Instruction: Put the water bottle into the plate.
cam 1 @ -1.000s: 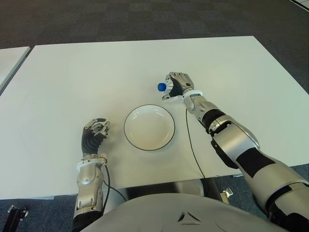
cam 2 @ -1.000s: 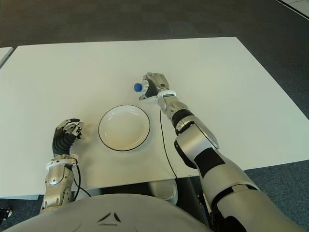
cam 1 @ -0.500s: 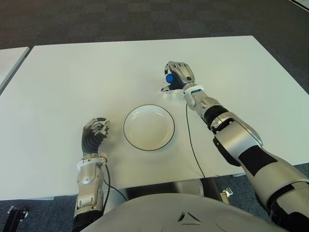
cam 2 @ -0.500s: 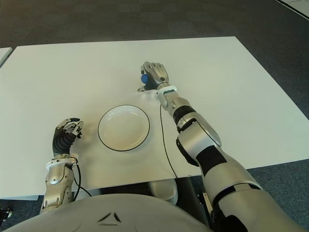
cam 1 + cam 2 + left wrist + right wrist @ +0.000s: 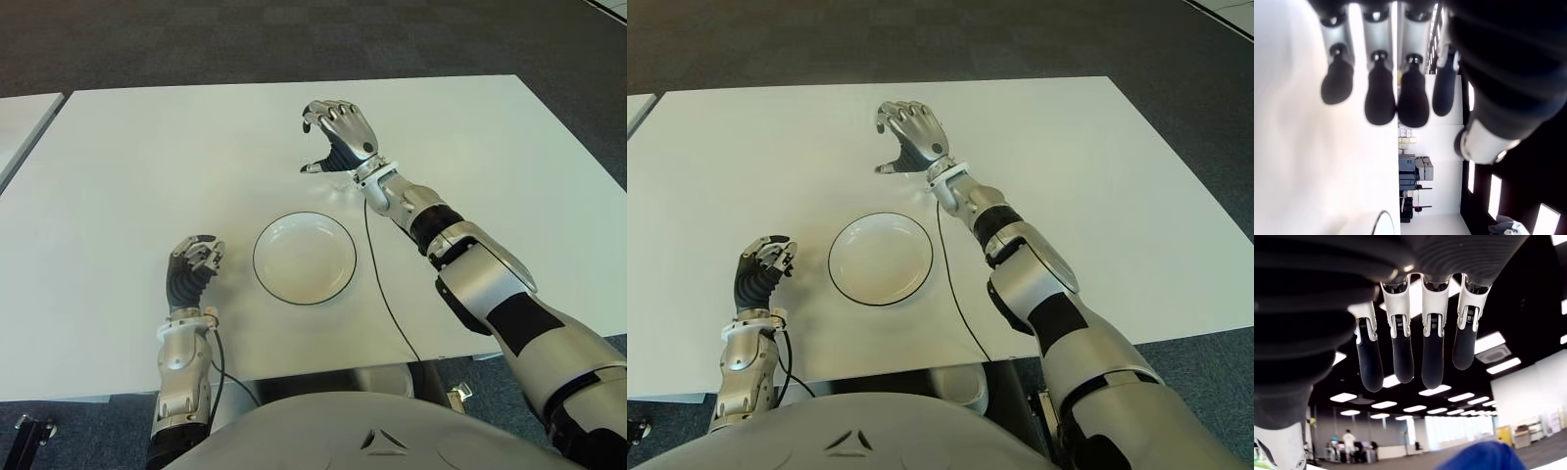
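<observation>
My right hand is lifted above the white table, beyond the far edge of the white plate. Its fingers are spread open with nothing between them. In the eye views I cannot see the water bottle. Only its blue cap shows, at the edge of the right wrist view close under the palm. The dark-rimmed plate holds nothing. My left hand shows to the left of the plate with its fingers curled on nothing.
A thin black cable runs from my right wrist down over the table's near edge, right of the plate. A second table's corner shows at the far left. Dark carpet lies beyond the table.
My right hand was closed around the blue-capped bottle near the plate's far right rim. It has risen and moved away and leftward. The left hand stayed put.
</observation>
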